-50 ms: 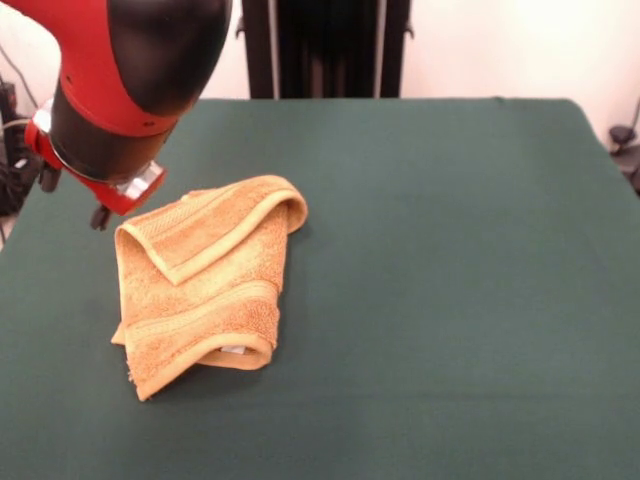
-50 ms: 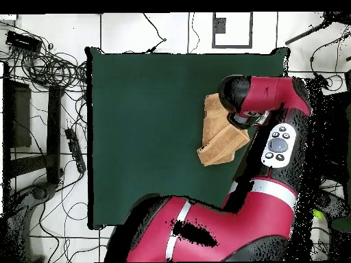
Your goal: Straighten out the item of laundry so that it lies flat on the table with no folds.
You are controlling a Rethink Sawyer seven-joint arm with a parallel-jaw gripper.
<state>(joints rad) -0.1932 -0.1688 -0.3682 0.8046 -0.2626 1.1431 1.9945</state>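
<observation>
The towel [image 1: 205,280] lies crumpled on the green worktop [image 1: 450,280], left of centre in the front view and well inside every edge. Its nearest part is a rolled fold along the bottom, with a small white label [image 1: 233,349] peeping out from under that roll and a pointed corner reaching toward the lower left. Above this a woven band runs across the cloth, and higher up a flap is doubled over on itself, its hemmed edge forming a slanting line. The farthest part of the towel curls into a rounded hump at the upper right. Beyond the towel's upper left corner hangs the red and black arm [image 1: 130,80], its wrist just over the cloth's far edge. From overhead, the towel [image 2: 219,133] sits near the right side of the worktop [image 2: 144,130], partly covered by the arm [image 2: 264,96]. The fingers stand wide open and hold nothing.
</observation>
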